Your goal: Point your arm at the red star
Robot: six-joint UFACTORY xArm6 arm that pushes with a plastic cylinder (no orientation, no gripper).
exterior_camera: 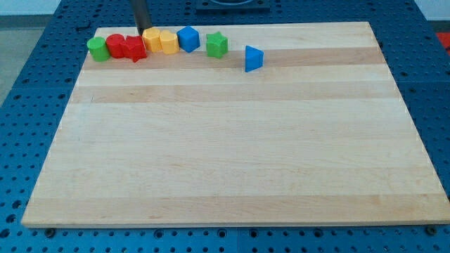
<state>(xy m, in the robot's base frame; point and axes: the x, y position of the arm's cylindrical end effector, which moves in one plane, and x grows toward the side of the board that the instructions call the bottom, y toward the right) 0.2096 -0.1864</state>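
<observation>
Red star (135, 49): a glossy red block with blunt points, lying flat on the wooden board (232, 161) near the view's top left corner, in a row of blocks along the top edge. It touches a red cylinder (116, 45) on its left side and sits just beside a yellow block (151, 39) on its right. Rest of the row, left to right: green cylinder (98, 48) at the far left; a second yellow block (168, 41) touching the first; blue cube (188, 38); green star (216, 45), a little apart; blue triangular block (254, 58), furthest right and slightly lower. My tip (145, 29) comes down from the view's top edge as a dark rod; its end stands just above and slightly right of the red star, beside the top of the first yellow block. There is no claw on this rod, so nothing is grasped or released. No labels, brands or writing readable anywhere.
</observation>
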